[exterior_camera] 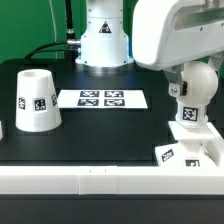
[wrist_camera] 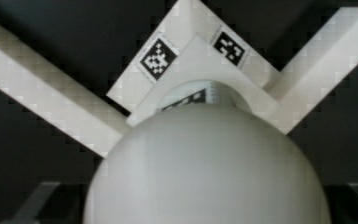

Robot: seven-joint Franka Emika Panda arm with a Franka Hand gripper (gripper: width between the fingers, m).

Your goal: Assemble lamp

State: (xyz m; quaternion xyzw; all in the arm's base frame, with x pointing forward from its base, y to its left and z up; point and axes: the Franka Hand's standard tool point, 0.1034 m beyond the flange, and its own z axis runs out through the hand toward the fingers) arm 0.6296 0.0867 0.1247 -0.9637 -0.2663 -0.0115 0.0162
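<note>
My gripper (exterior_camera: 189, 104) is shut on the white rounded bulb (exterior_camera: 188, 118), which carries a square tag and stands upright on the low square base (exterior_camera: 184, 153) at the exterior view's right. In the wrist view the bulb (wrist_camera: 202, 155) fills the middle between my dark fingers (wrist_camera: 41, 206). The tagged base (wrist_camera: 190, 55) lies beyond it in the corner of two white rails. The tapered shade (exterior_camera: 35, 100) stands mouth down, apart at the exterior view's left.
The marker board (exterior_camera: 101, 98) lies flat on the black table between the shade and the arm's base (exterior_camera: 104, 40). A white rail (exterior_camera: 90, 180) runs along the table's front edge, and it meets another rail (wrist_camera: 327, 70) near the lamp base.
</note>
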